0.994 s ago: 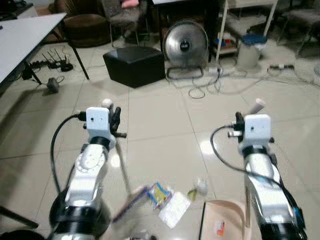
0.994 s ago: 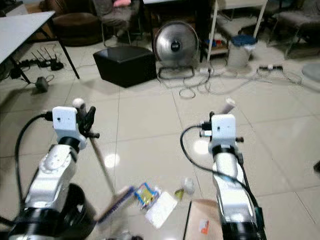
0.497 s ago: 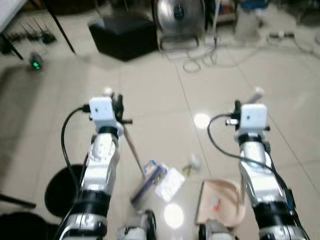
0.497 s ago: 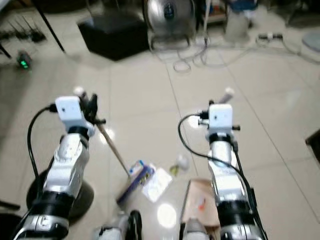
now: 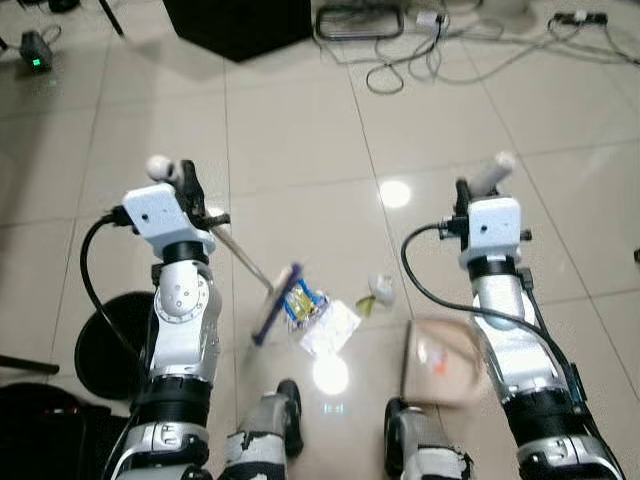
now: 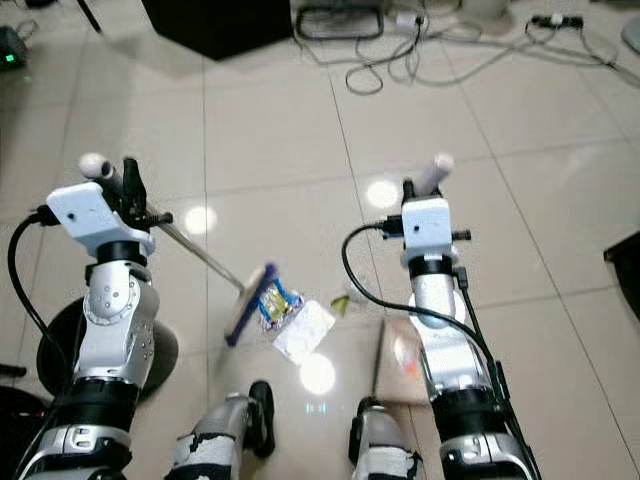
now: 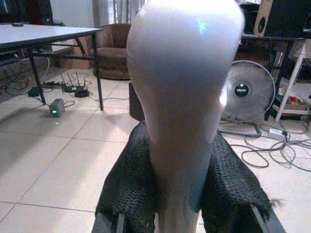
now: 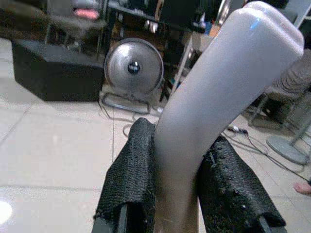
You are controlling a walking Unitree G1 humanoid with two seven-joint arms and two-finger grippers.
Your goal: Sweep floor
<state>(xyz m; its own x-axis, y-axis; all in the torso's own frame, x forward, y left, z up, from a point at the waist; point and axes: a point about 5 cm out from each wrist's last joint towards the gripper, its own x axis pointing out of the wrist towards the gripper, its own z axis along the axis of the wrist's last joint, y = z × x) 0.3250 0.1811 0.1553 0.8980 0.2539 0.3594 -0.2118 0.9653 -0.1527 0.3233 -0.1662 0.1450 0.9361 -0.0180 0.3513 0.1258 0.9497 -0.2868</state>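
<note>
My left gripper (image 5: 178,182) is shut on the white handle of a broom (image 5: 245,267); the stick slants down to a blue brush head (image 5: 276,303) on the tiled floor. Near that head lie a colourful wrapper (image 5: 305,303), a white paper piece (image 5: 331,328) and, farther right, a small crumpled scrap (image 5: 378,290). My right gripper (image 5: 478,190) is shut on the white handle of a pink dustpan (image 5: 440,362), which rests on the floor just right of the litter with a small orange bit inside. In the wrist views the black pads (image 7: 131,179) (image 8: 132,170) clamp each handle.
My two feet (image 5: 272,440) stand just behind the litter. A black round bin (image 5: 112,345) sits by my left side. Cables (image 5: 420,60), a black box (image 5: 235,20) and a fan stand (image 5: 358,20) lie farther ahead. Open tiles (image 5: 300,140) stretch in front of the litter.
The camera has tilted down and forward, so the whole picture has shifted. The brush head has slid right to the wrapper and paper, with the dustpan still just right of the litter.
</note>
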